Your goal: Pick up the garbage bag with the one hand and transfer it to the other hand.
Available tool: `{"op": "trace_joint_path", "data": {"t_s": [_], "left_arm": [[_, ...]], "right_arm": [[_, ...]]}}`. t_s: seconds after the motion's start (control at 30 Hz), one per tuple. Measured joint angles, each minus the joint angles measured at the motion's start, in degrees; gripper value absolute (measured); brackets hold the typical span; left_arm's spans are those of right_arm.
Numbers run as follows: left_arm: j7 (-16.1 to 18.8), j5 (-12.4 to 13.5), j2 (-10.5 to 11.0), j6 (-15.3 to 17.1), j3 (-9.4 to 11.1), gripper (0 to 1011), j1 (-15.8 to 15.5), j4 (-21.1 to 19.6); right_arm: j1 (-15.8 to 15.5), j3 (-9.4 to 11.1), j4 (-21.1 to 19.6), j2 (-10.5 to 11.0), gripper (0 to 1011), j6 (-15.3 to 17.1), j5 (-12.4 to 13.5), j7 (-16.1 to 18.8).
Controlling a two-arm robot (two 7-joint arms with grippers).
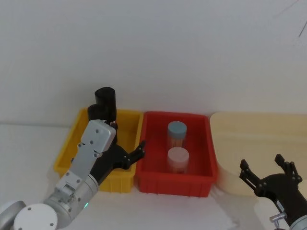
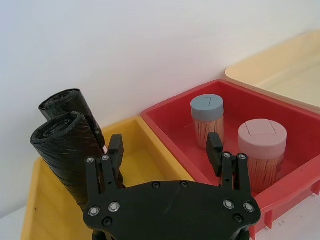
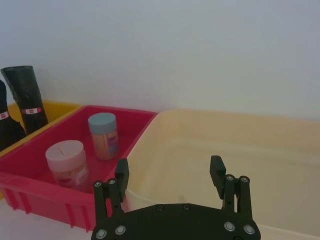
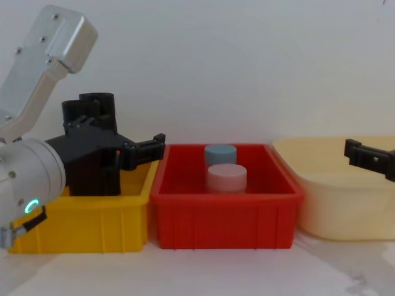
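Black and matte, the garbage bag is standing upright at the back of the yellow bin. A second black roll is standing close behind it. The left wrist view is showing their crinkled tops and only a sliver of a label. The right wrist view, looking across from the other side, is showing a small red-and-white label on each roll, and there the nearer roll is being cut off by the edge.

The left gripper is hanging over the yellow bin with its fingers spread wide, gripping nothing. One finger is sitting just beside the garbage bag, though contact cannot be told, and the other is lying toward the red bin. In the head view the silver wrist is slanting up from the lower left corner, covering the foot of both rolls and much of the bin floor. The chest view is showing a green ring glowing on that arm. There the black gripper body is merging with the rolls behind it, so their outlines are hard to separate.

The right gripper is hovering at the near side of the cream tub, fingers likewise spread and empty. In the chest view it is coming in from the right edge, cut off there. Inside the red bin a blue-lidded jar is standing behind a pink-lidded jar.
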Motion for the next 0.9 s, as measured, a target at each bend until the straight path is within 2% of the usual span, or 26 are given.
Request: {"op": "trace_joint_path", "data": {"t_s": [0.9], "left_arm": [[0.0,0.0,0.0,0.0,0.0,1001,0.0,0.0]], "right_arm": [[0.0,0.0,0.0,0.0,999,0.0,0.0,0.0]]}}
